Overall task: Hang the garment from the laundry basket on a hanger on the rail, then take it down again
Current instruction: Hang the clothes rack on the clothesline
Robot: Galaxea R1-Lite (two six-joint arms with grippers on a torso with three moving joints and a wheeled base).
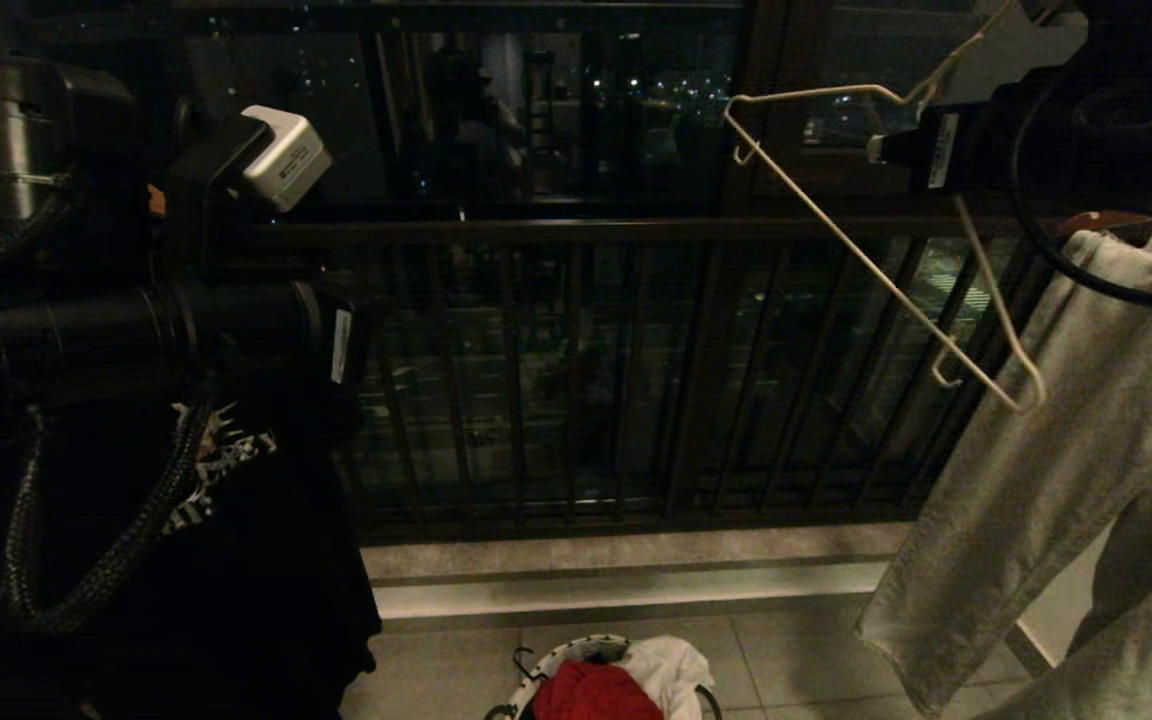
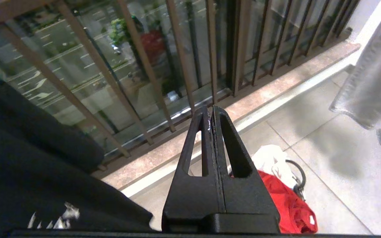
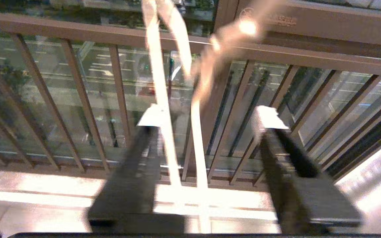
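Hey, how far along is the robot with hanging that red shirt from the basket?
Near the end. The red T-shirt lies in the laundry basket on the floor, already taken down. In hand: the white wire hanger sits between the open fingers of the right gripper, raised before the railing. The left gripper is shut and empty above the basket. Left: letting go of the hanger.

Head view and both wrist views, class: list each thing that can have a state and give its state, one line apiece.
Hanger: bare, tilted, between the right claw's fingers.
Right claw: open, not clamping the hanger.
Left claw: shut, empty.
T-shirt: red, crumpled in the basket.
Basket: upright on the floor, filled.
White cloth: bunched in the basket beside the T-shirt.
Grey trousers: hanging at right.
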